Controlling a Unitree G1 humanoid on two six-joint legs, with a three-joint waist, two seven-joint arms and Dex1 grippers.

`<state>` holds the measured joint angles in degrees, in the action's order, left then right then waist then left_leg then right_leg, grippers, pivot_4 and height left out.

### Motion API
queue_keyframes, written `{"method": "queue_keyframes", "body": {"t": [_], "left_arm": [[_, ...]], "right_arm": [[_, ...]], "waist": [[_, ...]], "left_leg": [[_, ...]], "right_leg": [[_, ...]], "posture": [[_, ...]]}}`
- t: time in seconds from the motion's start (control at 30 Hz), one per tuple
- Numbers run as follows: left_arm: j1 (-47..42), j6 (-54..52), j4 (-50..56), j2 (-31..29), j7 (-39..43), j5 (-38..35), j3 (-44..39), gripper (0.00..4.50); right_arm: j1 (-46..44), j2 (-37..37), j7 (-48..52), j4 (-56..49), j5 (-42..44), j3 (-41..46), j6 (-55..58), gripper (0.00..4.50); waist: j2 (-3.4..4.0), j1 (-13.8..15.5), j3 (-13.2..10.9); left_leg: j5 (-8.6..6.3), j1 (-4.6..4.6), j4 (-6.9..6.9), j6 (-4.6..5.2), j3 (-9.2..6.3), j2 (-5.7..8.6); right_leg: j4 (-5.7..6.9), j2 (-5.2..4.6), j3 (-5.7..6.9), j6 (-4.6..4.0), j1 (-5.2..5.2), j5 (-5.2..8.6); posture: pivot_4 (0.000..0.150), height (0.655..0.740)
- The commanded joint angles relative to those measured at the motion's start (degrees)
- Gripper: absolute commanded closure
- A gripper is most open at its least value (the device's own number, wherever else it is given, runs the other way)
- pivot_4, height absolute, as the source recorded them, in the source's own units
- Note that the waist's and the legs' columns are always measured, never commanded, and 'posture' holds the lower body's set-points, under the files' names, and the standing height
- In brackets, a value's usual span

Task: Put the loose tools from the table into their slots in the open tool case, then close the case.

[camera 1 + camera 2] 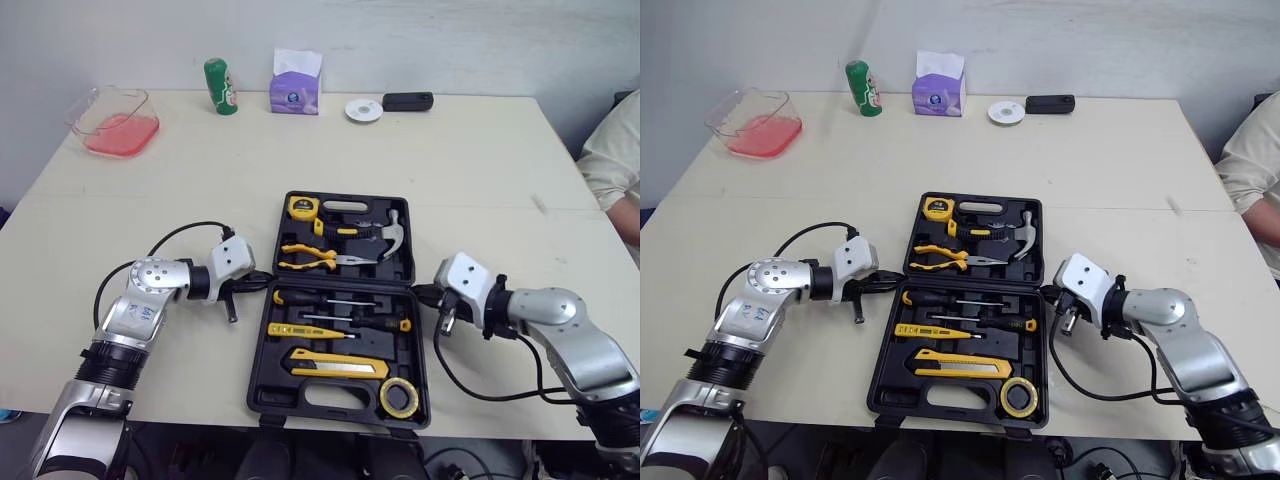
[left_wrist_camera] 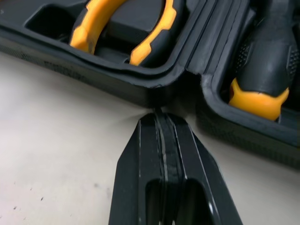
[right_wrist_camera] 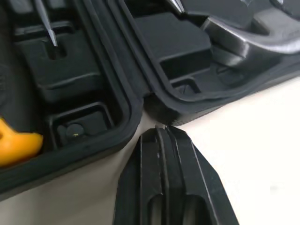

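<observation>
The black tool case lies open flat at the table's front middle. Its far half holds a yellow tape measure, pliers and a hammer. In the near half sit screwdrivers, a yellow tester, a utility knife and a tape roll. My left gripper is shut and empty, its tip touching the hinge notch on the case's left side. My right gripper is shut and empty too, tip at the hinge notch on the right side.
Along the table's far edge stand a clear container with a red bottom, a green can, a purple tissue box, a white disc and a black device. A person's sleeve shows at the right edge.
</observation>
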<state>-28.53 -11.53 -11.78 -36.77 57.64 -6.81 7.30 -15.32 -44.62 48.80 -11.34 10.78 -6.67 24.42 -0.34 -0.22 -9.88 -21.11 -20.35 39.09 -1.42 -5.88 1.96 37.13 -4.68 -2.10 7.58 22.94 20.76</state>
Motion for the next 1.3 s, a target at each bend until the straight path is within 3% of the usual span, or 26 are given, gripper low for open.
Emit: {"method": "queue_keyframes", "body": {"t": [0.03,0.23,0.6,0.73,0.87,0.93,1.03,1.2,1.23,1.27,1.3], "left_arm": [[-0.5,-2.5,2.4,1.7,-0.6,-1.6,-0.5,4.48],[-3.6,-3.5,-1.3,3.8,-3.5,0.6,-1.0,4.48],[-4.8,-3.4,-5.1,4.0,-5.6,2.1,-2.0,4.48],[-3.3,-4.9,-3.2,2.7,-5.2,1.8,-2.7,4.48],[1.1,-8.9,1.0,-3.3,-4.6,0.4,-6.7,4.48],[1.7,-15.5,4.5,-5.0,-4.2,-4.0,-10.6,3.83],[-0.5,-27.8,8.5,-5.8,-5.0,-10.5,-15.2,2.61],[-8.6,-43.4,8.8,-2.8,-15.2,-10.9,-15.3,0.30],[-10.0,-45.7,8.2,-2.0,-17.4,-10.0,-14.4,0.00],[-10.9,-47.4,7.9,-1.6,-18.8,-9.5,-13.8,0.00],[-12.0,-49.6,7.4,-0.7,-19.7,-9.9,-13.5,0.00]], "right_arm": [[-3.8,2.1,-0.3,-2.0,-0.1,-1.1,1.0,4.50],[-7.8,3.3,-0.3,2.2,-3.0,-2.1,1.2,4.50],[-7.0,3.8,-1.7,4.0,-6.3,-2.0,0.4,4.50],[-5.9,2.4,-1.6,3.2,-6.9,-0.8,0.4,4.50],[-3.0,-1.9,-1.9,0.7,-6.8,2.9,3.1,4.50],[-1.9,-2.7,-1.2,-1.7,-3.3,6.2,7.9,4.50],[-3.2,-2.0,-0.9,-4.9,2.6,10.3,16.5,3.46],[-12.3,4.7,-7.7,-5.7,8.6,12.6,33.0,0.92],[-14.3,6.7,-9.4,-5.4,9.4,12.8,36.3,0.39],[-15.6,8.0,-10.6,-5.3,10.0,12.9,38.6,0.02],[-17.4,10.0,-12.2,-4.8,10.7,13.3,41.5,0.02]], "waist": [[0.00,-0.1,0.0],[0.00,0.0,0.0],[-0.01,0.0,0.0],[-0.01,0.0,0.0],[-0.01,-0.3,0.0],[-0.01,-0.4,0.0],[-0.02,-0.1,0.0],[-0.02,0.0,0.0],[-0.03,-0.1,0.0],[-0.03,-0.2,0.0],[-0.03,-0.2,0.0]], "left_leg": [[0.00,0.00,0.01,0.00,0.00,0.00],[0.01,-0.10,0.05,-0.01,0.07,0.24],[0.02,-0.11,0.09,0.02,0.07,0.39],[0.02,-0.11,0.09,0.02,0.07,0.42],[0.02,-0.08,-0.01,0.02,0.05,0.44],[0.02,-0.06,-0.06,0.02,0.04,0.46],[0.01,-0.10,0.00,0.03,-0.01,0.47],[0.01,-0.09,0.05,0.04,-0.04,0.53],[0.01,-0.09,0.03,0.04,-0.05,0.54],[0.01,-0.08,0.00,0.04,-0.05,0.53],[0.01,-0.08,-0.05,0.04,-0.05,0.54]], "right_leg": [[0.02,0.00,-0.01,0.00,0.01,0.00],[0.50,-0.12,-0.01,0.00,0.54,0.00],[0.59,-0.60,0.18,0.00,0.61,0.00],[0.60,-0.65,0.25,0.00,0.62,0.00],[0.61,-0.66,0.26,-0.01,0.73,0.00],[0.60,-0.67,0.24,-0.01,0.77,0.00],[0.63,-0.70,0.26,-0.03,0.77,-0.01],[0.67,-0.71,0.26,-0.01,0.74,-0.06],[0.67,-0.71,0.25,-0.01,0.76,-0.06],[0.74,-0.69,0.25,-0.01,0.76,-0.06],[0.81,-0.68,0.24,-0.01,0.79,-0.06]], "posture": [[0.150,0.7400],[0.150,0.7400],[0.150,0.7400],[0.150,0.7400],[0.150,0.7400],[0.150,0.7400],[0.150,0.7400],[0.150,0.7400],[0.150,0.7400],[0.150,0.7400],[0.150,0.7400]]}}
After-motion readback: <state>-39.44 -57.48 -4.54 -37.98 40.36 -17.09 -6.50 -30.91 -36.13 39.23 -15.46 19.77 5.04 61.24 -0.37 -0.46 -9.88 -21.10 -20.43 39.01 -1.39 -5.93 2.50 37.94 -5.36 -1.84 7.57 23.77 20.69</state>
